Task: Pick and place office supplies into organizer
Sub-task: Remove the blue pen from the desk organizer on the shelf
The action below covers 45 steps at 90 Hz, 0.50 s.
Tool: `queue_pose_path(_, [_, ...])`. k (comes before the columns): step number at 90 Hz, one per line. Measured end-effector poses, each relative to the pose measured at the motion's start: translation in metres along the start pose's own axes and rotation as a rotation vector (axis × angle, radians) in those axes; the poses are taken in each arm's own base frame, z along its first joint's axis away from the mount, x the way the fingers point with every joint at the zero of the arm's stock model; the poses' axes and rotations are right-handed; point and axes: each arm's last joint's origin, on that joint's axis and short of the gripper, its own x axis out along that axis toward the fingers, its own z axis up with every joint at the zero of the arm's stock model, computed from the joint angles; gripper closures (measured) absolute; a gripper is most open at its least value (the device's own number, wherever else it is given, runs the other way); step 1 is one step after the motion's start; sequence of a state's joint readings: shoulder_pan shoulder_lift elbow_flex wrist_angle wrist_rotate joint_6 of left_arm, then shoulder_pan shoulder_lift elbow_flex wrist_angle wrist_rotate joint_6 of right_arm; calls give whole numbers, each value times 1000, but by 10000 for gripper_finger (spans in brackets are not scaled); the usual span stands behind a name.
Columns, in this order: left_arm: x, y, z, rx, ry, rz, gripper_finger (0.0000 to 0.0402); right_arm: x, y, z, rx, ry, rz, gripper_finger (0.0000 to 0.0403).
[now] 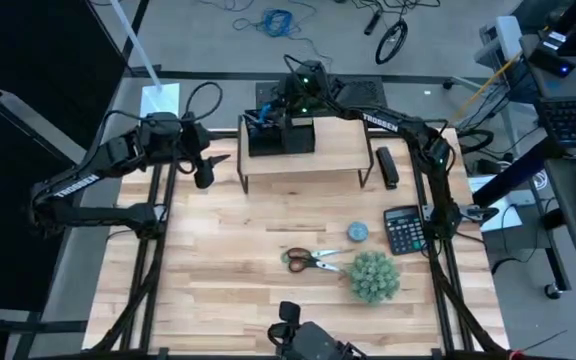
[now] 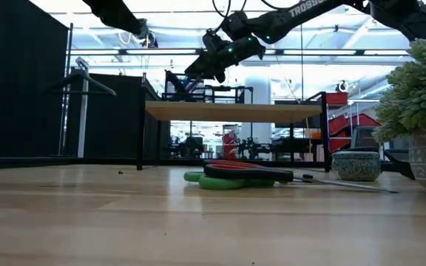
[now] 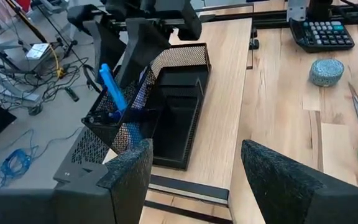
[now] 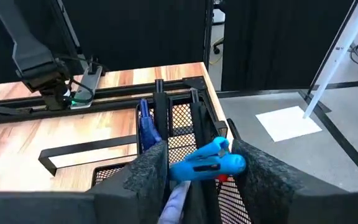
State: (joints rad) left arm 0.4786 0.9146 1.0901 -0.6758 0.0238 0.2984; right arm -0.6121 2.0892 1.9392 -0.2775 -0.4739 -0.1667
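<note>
i held a blue pen (image 4: pixel 207 163) clenched in the right gripper (image 4: pixel 199 171) above the organizer (image 1: pixel 280 135)'s pen cup; next, release. left gripper (image 3: pixel 194 177) hung open.

Your high view shows the desk (image 1: pixel 268 250) evenly lit, shadows soft. From the low view, bright ceiling lights wash out the background, backlighting the riser shelf (image 2: pixel 231 111); near desk surface blurs. In your right wrist view, the blue pen (image 4: pixel 207 163) looks soft, close-range.
</note>
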Motion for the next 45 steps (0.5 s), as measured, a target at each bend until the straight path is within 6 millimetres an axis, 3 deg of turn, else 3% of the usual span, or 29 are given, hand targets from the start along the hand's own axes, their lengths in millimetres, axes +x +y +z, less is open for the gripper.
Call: queue_pose_path(45, [0,0,0,0,0,0,166,-1,1,-2,-49,25,9,368])
